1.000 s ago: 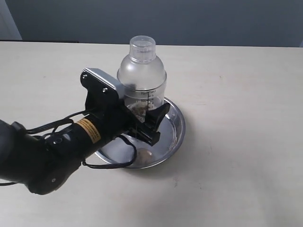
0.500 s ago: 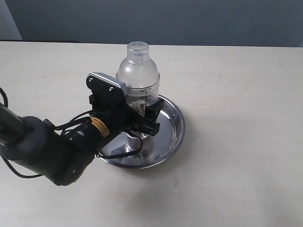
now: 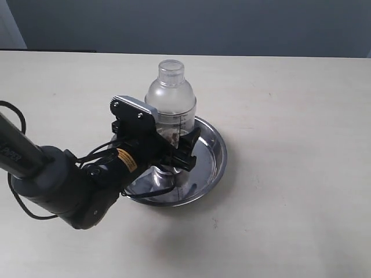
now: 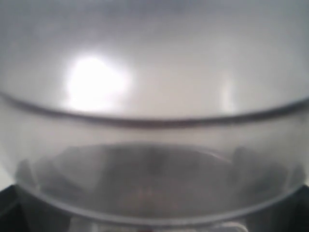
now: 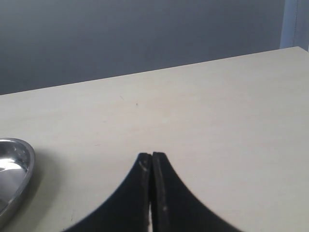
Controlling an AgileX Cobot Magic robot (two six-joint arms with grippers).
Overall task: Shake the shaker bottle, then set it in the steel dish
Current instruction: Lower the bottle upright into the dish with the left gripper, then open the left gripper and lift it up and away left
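You have a clear bottle [image 3: 171,107] with a frosted whitish dome, a black printed scale on its side and brown pellets low inside; the dish [image 3: 213,156] is mirror-bright silver with dark reflections. Your left gripper [image 3: 175,146] is black with a bare silver-grey plate [image 3: 134,109] dotted by dark screws, the arm [image 3: 69,185] behind it is glossy black with a yellow-orange label [image 3: 124,160], and the right gripper [image 5: 151,193] is matte black. The table [image 3: 290,174] is plain pale beige with a few faint dark specks, and the wall [image 3: 232,23] is flat dark blue-grey.
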